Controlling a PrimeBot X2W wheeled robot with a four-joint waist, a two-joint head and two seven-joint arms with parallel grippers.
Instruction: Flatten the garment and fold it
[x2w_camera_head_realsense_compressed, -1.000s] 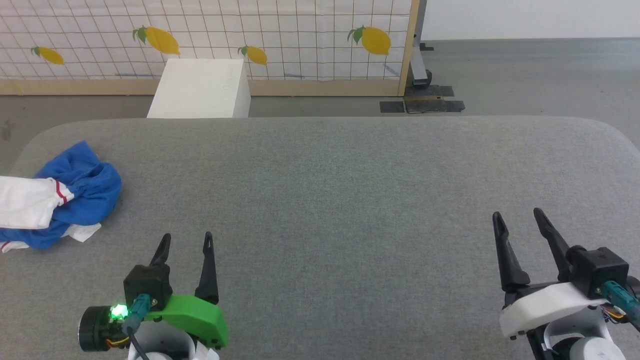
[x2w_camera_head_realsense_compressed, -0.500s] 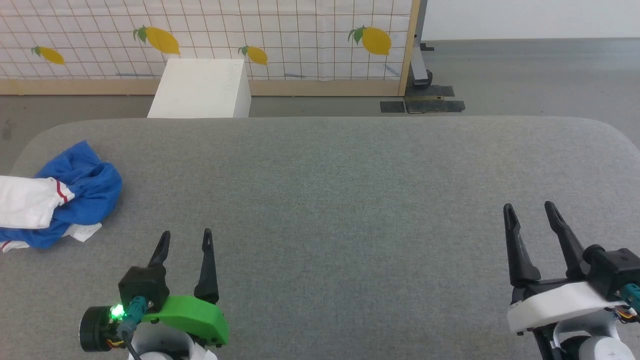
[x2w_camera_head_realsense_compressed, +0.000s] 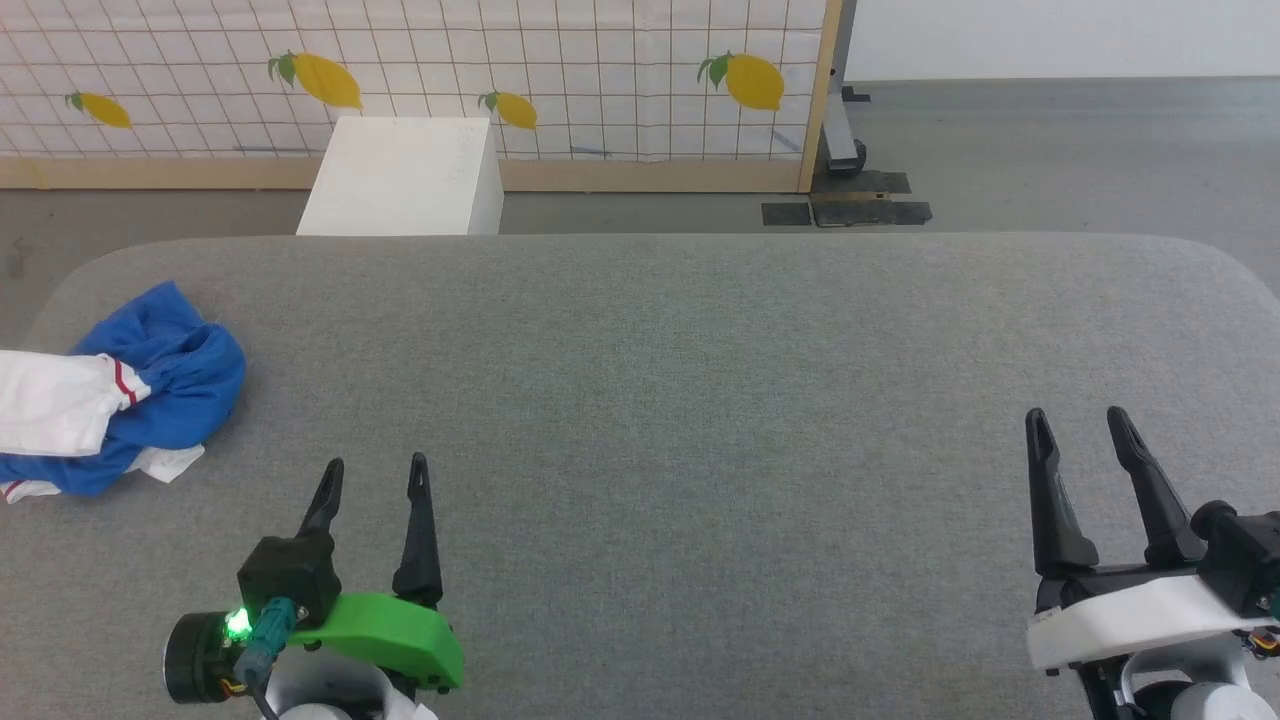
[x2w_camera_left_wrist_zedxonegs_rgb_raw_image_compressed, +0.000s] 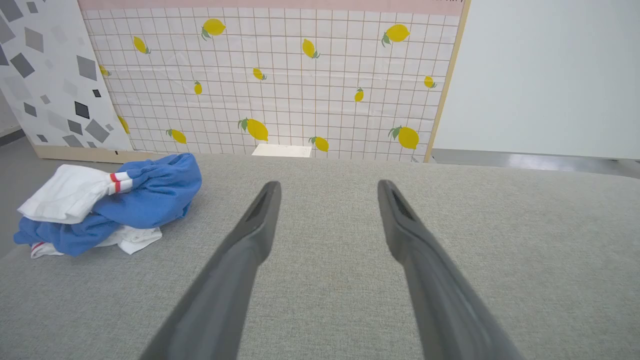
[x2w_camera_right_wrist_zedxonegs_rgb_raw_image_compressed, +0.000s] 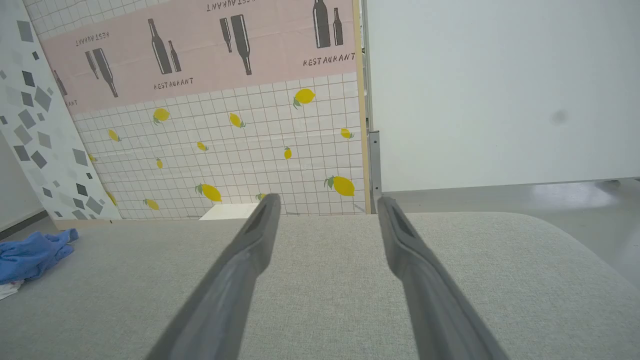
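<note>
The garment lies crumpled in a blue and white heap with a red stripe at the far left edge of the grey table. The left wrist view has the garment at its left, and the right wrist view catches the garment at its left border. My left gripper hovers open near the front left of the table, well to the right of the heap, with nothing between its fingers. Over the front right corner my right gripper is open and empty too, far from the cloth.
A white box stands on the floor just behind the table's back edge. Behind it runs a tiled lemon-print partition with a wooden frame. Grey floor lies beyond the table's right side.
My right gripper has drifted to the right and slightly upward. The left gripper has barely shifted. The garment lies as before.
</note>
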